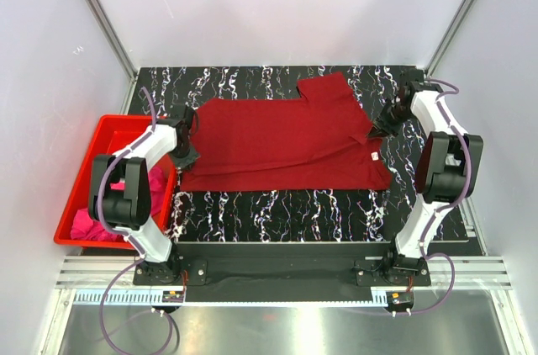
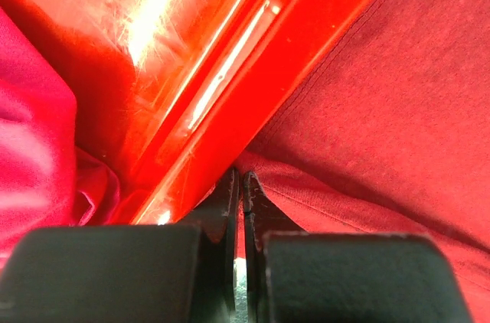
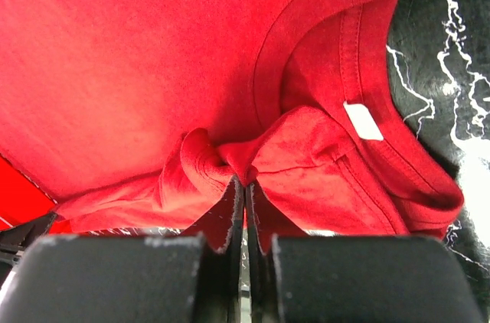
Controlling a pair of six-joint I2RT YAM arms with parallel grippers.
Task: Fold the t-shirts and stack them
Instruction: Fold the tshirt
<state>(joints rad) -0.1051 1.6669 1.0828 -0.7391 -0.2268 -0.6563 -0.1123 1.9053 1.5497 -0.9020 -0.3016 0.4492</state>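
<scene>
A dark crimson t-shirt (image 1: 286,132) lies spread across the black marbled table (image 1: 277,208), its collar and small white neck label (image 1: 376,156) at the right. My left gripper (image 1: 187,153) is at the shirt's left edge next to the bin. In the left wrist view my left gripper (image 2: 243,179) is shut on the hem of the crimson t-shirt (image 2: 383,109). My right gripper (image 3: 245,182) is shut on a bunch of the crimson t-shirt (image 3: 138,55) just beside the collar and its white label (image 3: 361,121). In the top view my right gripper (image 1: 376,130) is at the shirt's right side. A magenta pink t-shirt (image 1: 92,225) lies crumpled in the bin.
A rigid red plastic bin (image 1: 77,178) stands off the table's left edge; its wall (image 2: 230,70) is right against my left fingers, with pink cloth (image 2: 31,147) behind it. White walls close in the back and sides.
</scene>
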